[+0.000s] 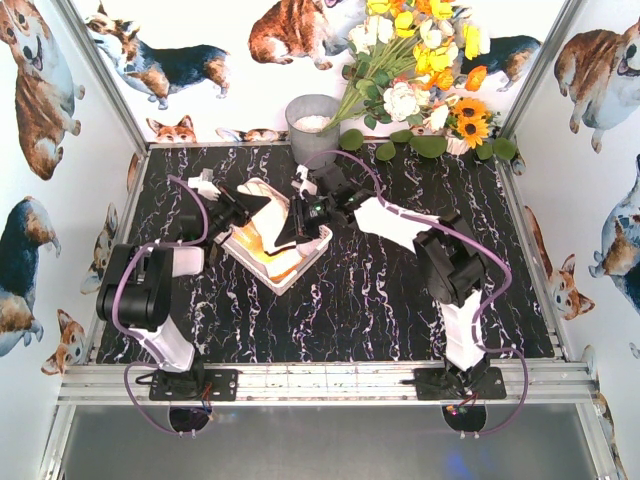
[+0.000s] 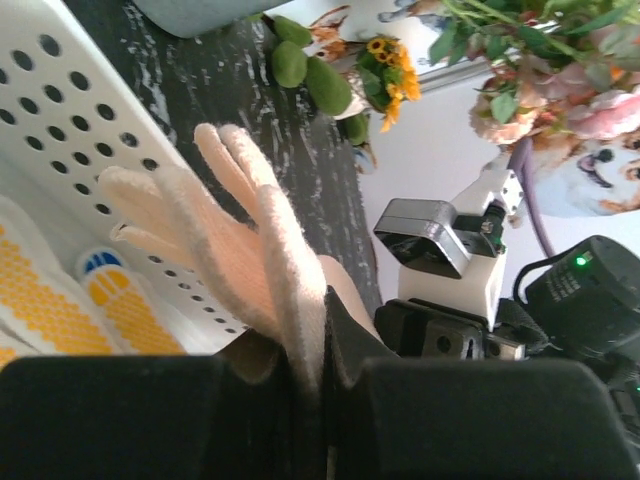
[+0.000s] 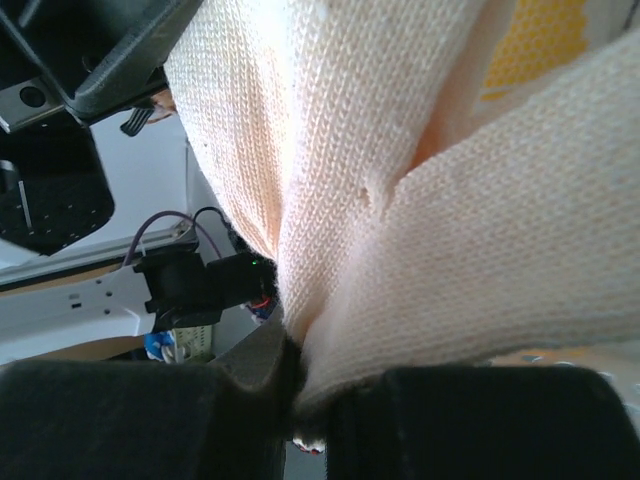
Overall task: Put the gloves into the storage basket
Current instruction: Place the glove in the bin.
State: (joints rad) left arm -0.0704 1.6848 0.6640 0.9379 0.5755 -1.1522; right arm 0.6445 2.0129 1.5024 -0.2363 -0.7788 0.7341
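From the overhead view I see both arms reaching in over the storage basket (image 1: 252, 270), which sits askew on the black marbled worktop (image 1: 380, 300), left of centre and nearer the far side. The left pincer (image 1: 240, 208) hangs over the basket's left end and the right pincer (image 1: 298, 228) over its right end, the two close together.

On the left wrist view the left pincer (image 2: 310, 370) is clenched on a peach glove (image 2: 235, 240) – the palm is squeezed between the black fingers (image 2: 150, 410) and the glove's fingers splay upward in front of the basket's perforated white wall (image 2: 60, 110). Below that wall lie gloves with yellow honeycomb print (image 2: 40, 290), one fingertip marked in blue and yellow (image 2: 105, 268); these are inside the basket.

On the right wrist view the right pincer (image 3: 300, 395) is also clenched, biting a fold of knit glove fabric (image 3: 400, 200) in the same pale peach – it fills most of the view. Whether both pincers hold one glove or two, I cannot tell.

Overhead, a yellow and orange glove (image 1: 275, 258) shows in the basket bed. A grey bucket (image 1: 312, 125) stands just beyond the basket at the far edge, with a bunch of flowers (image 1: 420, 50) to its right.
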